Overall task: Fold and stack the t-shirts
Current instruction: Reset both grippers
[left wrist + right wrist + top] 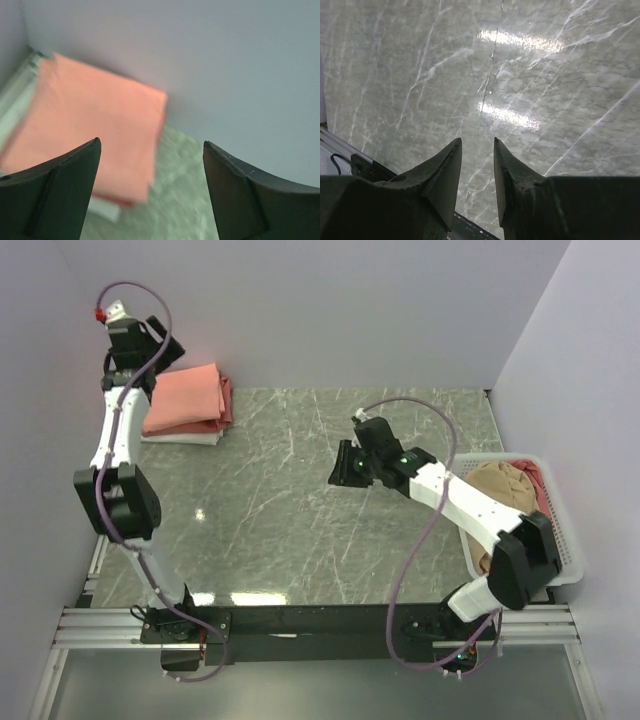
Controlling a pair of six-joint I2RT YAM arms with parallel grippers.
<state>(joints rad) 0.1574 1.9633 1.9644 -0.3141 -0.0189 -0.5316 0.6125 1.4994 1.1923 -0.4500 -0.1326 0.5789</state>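
Left tool (150, 145) hangs over the far-left corner of the counter (300, 530), jaws spread wide with nothing between them, high above the folded stack (185, 400): salmon-pink shirts lying on a white shirt (182, 438) whose edge peeks out underneath. Right tool (477, 142) hovers over bare counter near the middle, jaws only a narrow gap apart and also empty. More t-shirts sit unfolded in the basket (560, 575) at the right edge, a tan-beige shirt (500, 485) bunched up with a pink shirt (535, 478) behind it. The stack looks settled, so the step in hand is probably fetching another shirt. That calls for the right tool to swing over to the basket, open wider, pinch the tan-beige cloth and draw it onto open counter, with the left tool coming across to help spread it flat
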